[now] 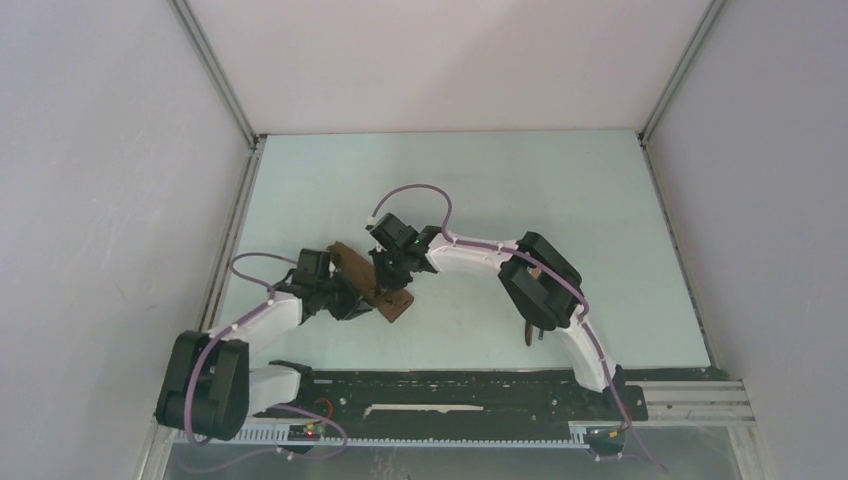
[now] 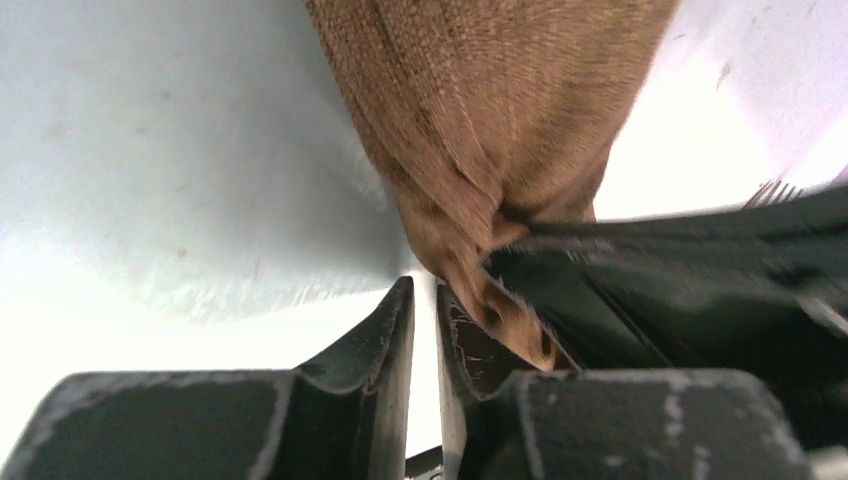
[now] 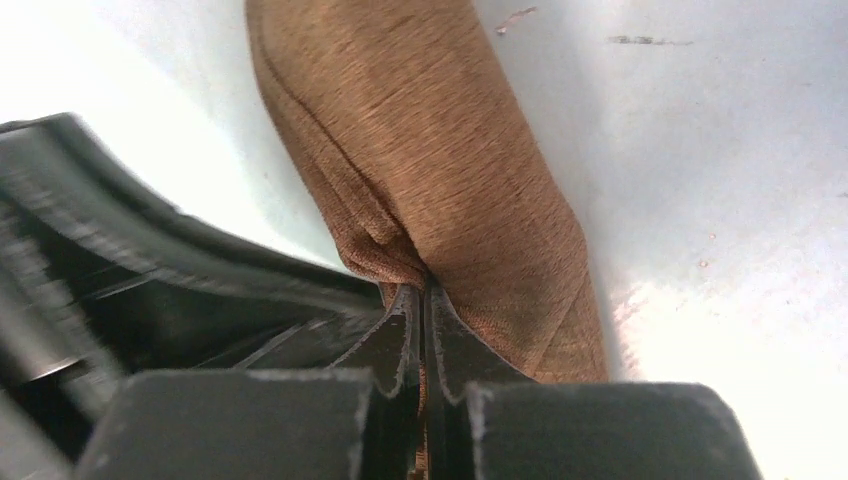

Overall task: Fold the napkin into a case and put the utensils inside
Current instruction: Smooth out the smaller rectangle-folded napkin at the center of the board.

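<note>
The napkin (image 3: 440, 180) is soft, floppy cloth rolled up just left of the middle of the worktop (image 1: 500, 180), right tool (image 3: 422, 300) pinching a fold at its end, left tool (image 2: 425, 310) barely parted and empty, so I'd grab edges, not the bulk.

Left arm (image 1: 270, 318), right arm (image 1: 588, 352): white link shells, bulky black joint housings. Purple cables (image 1: 418, 187) looped alongside, white clips. Black moulded fingers (image 3: 385, 350), edges scuffed grey.
</note>
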`<state>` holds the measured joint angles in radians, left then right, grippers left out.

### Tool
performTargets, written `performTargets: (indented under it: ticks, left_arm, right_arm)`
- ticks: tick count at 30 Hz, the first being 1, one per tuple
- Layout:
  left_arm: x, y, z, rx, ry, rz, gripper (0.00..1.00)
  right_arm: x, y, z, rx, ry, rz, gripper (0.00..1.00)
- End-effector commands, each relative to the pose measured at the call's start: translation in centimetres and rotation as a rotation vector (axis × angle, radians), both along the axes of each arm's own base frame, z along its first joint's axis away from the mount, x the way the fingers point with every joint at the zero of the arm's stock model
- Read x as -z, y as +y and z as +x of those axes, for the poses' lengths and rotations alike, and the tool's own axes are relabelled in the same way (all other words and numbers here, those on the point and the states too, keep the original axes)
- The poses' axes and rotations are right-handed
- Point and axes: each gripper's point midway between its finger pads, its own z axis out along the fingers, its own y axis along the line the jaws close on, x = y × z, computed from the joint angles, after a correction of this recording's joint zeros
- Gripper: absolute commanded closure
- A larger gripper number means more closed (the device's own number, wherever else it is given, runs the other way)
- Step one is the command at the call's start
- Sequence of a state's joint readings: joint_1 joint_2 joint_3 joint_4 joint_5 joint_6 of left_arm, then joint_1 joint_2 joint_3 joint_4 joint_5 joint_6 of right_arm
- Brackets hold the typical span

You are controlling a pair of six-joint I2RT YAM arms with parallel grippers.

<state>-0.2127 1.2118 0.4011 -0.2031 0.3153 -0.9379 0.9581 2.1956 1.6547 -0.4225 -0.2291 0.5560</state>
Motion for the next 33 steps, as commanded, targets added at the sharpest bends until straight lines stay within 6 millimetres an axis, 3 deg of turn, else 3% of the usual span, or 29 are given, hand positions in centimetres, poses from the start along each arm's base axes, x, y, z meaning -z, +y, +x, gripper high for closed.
performTargets:
  ticks: [1, 3, 5, 8, 11, 14, 18, 25, 29, 33]
  left_arm:
    - [-3.1, 3.0, 0.2, 0.002, -0.054, 0.083, 0.79]
    - [-5.4, 4.5, 1.2, -0.02, -0.113, 0.076, 0.76]
    - [-7.9, 4.5, 2.8, 0.0, -0.158, 0.029, 0.76]
    - [-9.1, 3.2, 5.5, 0.067, -0.141, -0.061, 0.89]
    - [-8.2, 2.4, 8.6, 0.071, -0.145, -0.124, 0.95]
    - [-6.7, 2.9, 9.7, 0.054, -0.115, -0.095, 1.0]
    - [-4.6, 3.8, 9.6, 0.019, -0.076, -0.045, 1.0]
    - [-2.8, 4.4, 9.1, -0.012, -0.053, -0.012, 1.0]
    - [-1.1, 5.8, 8.9, -0.05, -0.015, 0.049, 1.0]
    - [0.0, 6.6, 8.5, -0.048, 0.018, 0.066, 1.0]
  right_arm:
    - [1.6, 0.2, 0.7, 0.03, 0.022, 0.023, 1.0]
    - [1.6, 0.2, 0.6, 0.026, 0.02, 0.036, 1.0]
    - [1.7, 0.1, 0.6, 0.022, 0.023, 0.043, 1.0]
    - [1.2, 0.4, 0.7, 0.013, 0.023, 0.064, 1.0]
    - [0.6, 0.5, 0.9, 0.015, 0.014, 0.076, 1.0]
    - [0.3, 0.4, 1.1, 0.019, 0.018, 0.083, 1.0]
    - [-0.2, 0.6, 1.2, 0.017, 0.024, 0.1, 1.0]
    - [-0.9, 0.6, 1.1, 0.01, 0.009, 0.108, 0.99]
    - [-2.3, 0.8, 0.8, -0.022, 0.01, 0.13, 0.86]
    - [-6.5, 0.9, -0.4, -0.148, -0.026, 0.217, 0.54]
